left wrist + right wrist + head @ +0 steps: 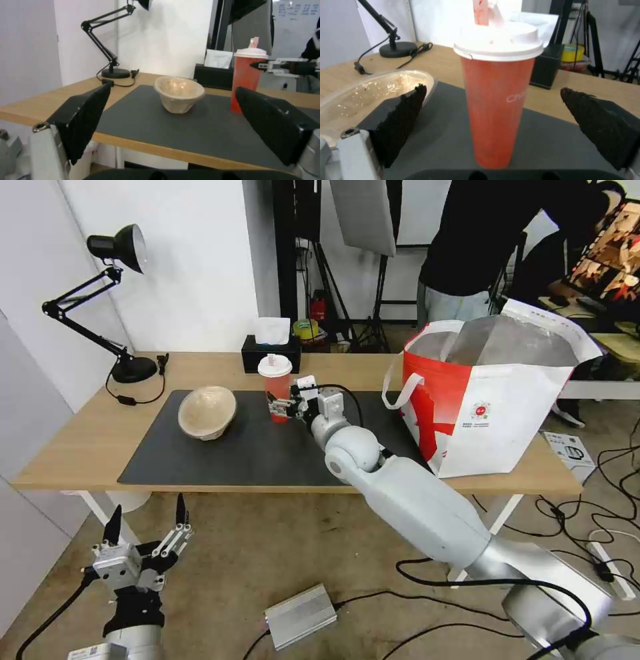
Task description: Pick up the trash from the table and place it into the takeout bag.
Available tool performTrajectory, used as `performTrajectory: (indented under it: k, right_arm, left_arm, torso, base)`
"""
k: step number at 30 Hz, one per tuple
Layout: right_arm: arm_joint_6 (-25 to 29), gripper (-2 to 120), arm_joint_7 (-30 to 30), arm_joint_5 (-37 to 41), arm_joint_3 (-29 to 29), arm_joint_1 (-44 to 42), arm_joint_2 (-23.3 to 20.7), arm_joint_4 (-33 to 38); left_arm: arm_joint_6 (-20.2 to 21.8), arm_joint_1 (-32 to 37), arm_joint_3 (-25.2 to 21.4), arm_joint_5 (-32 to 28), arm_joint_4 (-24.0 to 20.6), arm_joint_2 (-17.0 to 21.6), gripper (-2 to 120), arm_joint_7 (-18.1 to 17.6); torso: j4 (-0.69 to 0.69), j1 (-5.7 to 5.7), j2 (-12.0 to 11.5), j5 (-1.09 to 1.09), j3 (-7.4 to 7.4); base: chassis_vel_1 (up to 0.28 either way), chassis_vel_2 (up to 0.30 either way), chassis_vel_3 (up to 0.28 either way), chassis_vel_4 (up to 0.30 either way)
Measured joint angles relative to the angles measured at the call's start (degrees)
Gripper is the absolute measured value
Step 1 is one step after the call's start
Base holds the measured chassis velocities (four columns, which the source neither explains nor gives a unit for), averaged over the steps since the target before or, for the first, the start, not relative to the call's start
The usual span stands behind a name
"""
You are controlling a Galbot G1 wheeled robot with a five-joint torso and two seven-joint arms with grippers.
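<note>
Near the middle of the head view, your right gripper (285, 405) sits wide open around the red drink cup (275, 388), with one black finger (401, 122) on each side and not touching it yet. That cup stands upright on the dark mat (253, 447) of the table (87, 440). To its left in the frame sits the beige bowl (207, 411), open side up. At the right stands the takeout bag (490, 400), open at the top. Low in the left corner, your left gripper (147, 527) hangs open below the table edge. Watch out: the cup is tall and thin. If you bump it with one finger first, it may tip over. Squeeze too hard and the lid could pop off.
</note>
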Motion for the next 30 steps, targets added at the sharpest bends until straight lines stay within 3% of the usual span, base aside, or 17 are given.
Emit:
performTrajectory:
  k: [30]
  right_arm:
    - [0.6, 100, -3.0, -1.2, 0.0, 2.5, 5.6, -10.6]
  left_arm:
    - [-0.1, 0.0, 0.6, -0.1, 0.2, 0.1, 100, 0.0]
  torso:
    - [0.0, 0.0, 0.0, 0.0, 0.0]
  base:
    - [0.0, 0.0, 0.0, 0.0]
